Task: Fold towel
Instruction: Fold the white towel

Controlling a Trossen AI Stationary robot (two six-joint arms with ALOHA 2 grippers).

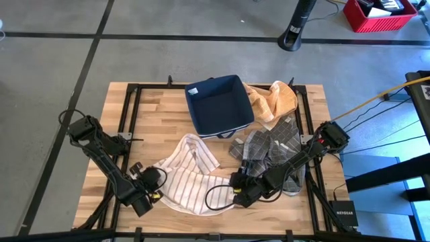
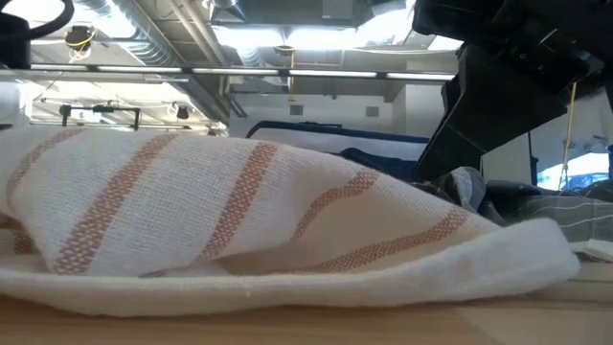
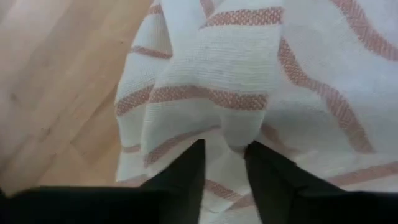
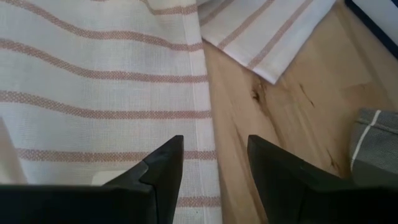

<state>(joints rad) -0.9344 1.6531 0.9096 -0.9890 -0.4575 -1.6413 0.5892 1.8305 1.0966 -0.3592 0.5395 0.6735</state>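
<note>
While bunched, towel (image 3: 249, 81) fold between left tool (image 3: 225, 163) tips (near edge).

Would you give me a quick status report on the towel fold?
Left gripper pinching striped towel. Right gripper open over its edge. Grey towel alongside.

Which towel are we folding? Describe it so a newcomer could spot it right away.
Start at the dark blue bin at the table's far middle. Just in front of it, on the near side between the two hands, lies the white towel with thin reddish stripes. The neighbouring cloths are grey checked and orange; only this one is white and striped.
</note>
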